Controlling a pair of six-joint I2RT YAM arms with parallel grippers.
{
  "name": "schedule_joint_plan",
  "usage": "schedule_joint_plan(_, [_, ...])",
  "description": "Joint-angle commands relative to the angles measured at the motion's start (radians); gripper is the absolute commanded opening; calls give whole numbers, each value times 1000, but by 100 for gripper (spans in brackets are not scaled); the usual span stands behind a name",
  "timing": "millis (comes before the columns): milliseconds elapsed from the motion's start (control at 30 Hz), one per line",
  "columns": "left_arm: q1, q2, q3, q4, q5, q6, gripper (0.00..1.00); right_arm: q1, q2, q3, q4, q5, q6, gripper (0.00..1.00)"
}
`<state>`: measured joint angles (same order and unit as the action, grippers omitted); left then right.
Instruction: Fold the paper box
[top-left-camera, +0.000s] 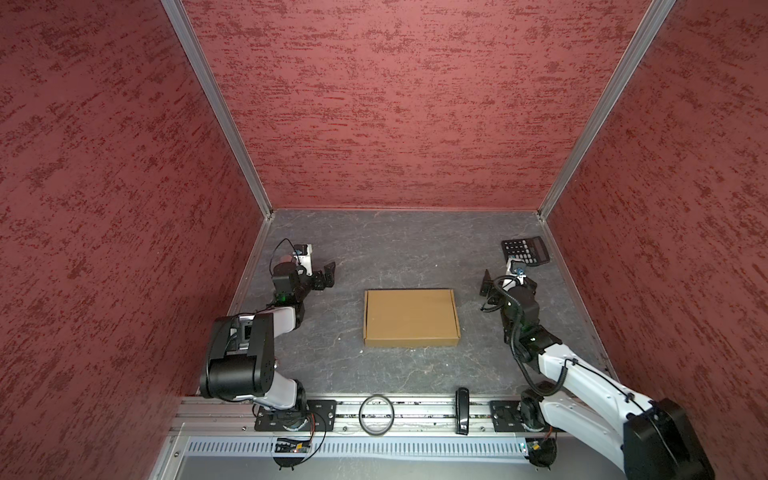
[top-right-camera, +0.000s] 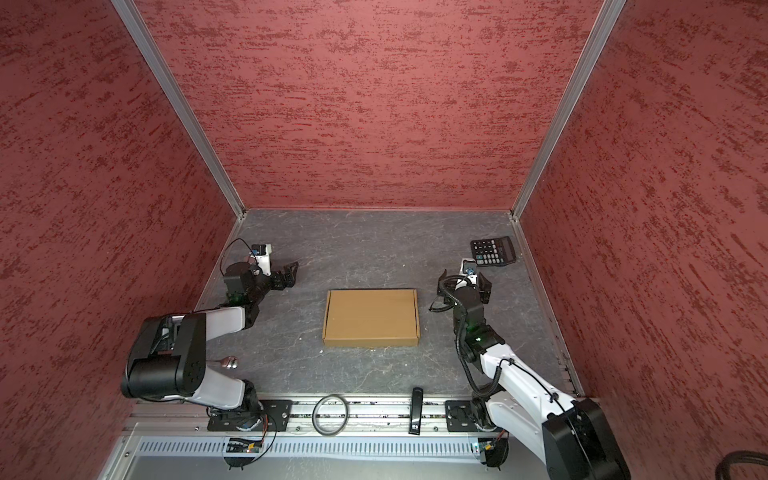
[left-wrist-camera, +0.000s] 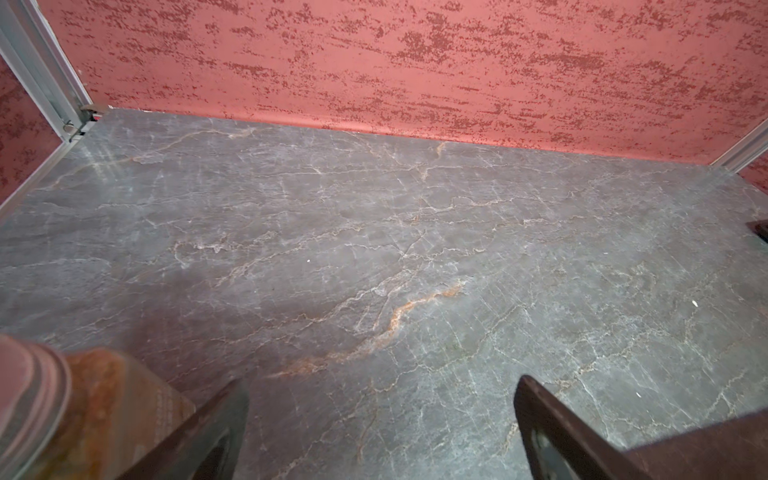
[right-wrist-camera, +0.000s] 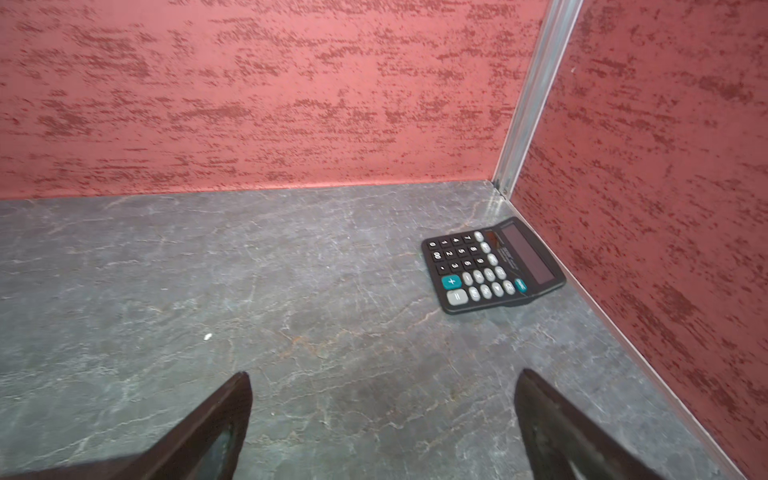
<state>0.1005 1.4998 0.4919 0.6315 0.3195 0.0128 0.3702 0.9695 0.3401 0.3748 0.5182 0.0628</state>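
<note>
Two hands spread wide, nothing held: left hand (top-left-camera: 326, 277), right hand (top-left-camera: 508, 283). Closed box (top-left-camera: 411, 318) lies on surface (top-left-camera: 395, 249) btwn them, touching neither. Black calculator (top-left-camera: 524, 249) just beyond right hand, nr corner.

Black calculator (top-left-camera: 524, 249) (right-wrist-camera: 492, 266) flat on the grey veined tabletop (left-wrist-camera: 374, 232), in the far right corner, just beside the red mottled wall (right-wrist-camera: 648, 187); teal plus key, pale function keys. On the aluminium rail (top-left-camera: 424, 409) along the front edge: dark ring (top-left-camera: 376, 415) lying flat, slim black oblong (top-left-camera: 461, 410) to its right, apart from it. Slotted cable duct (top-left-camera: 415, 448) just before the rail. Small shiny metal object (top-right-camera: 227, 362) on the tabletop near the front left, in a top view.
</note>
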Motion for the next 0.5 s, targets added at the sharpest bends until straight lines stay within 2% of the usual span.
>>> schedule_joint_plan(0, [12, -1, -16, 57, 46, 15, 100, -25, 3, -7, 72, -28, -26, 99])
schedule_joint_plan(467, [21, -11, -57, 127, 82, 17, 100, -168, 98, -62, 312, -147, -85, 99])
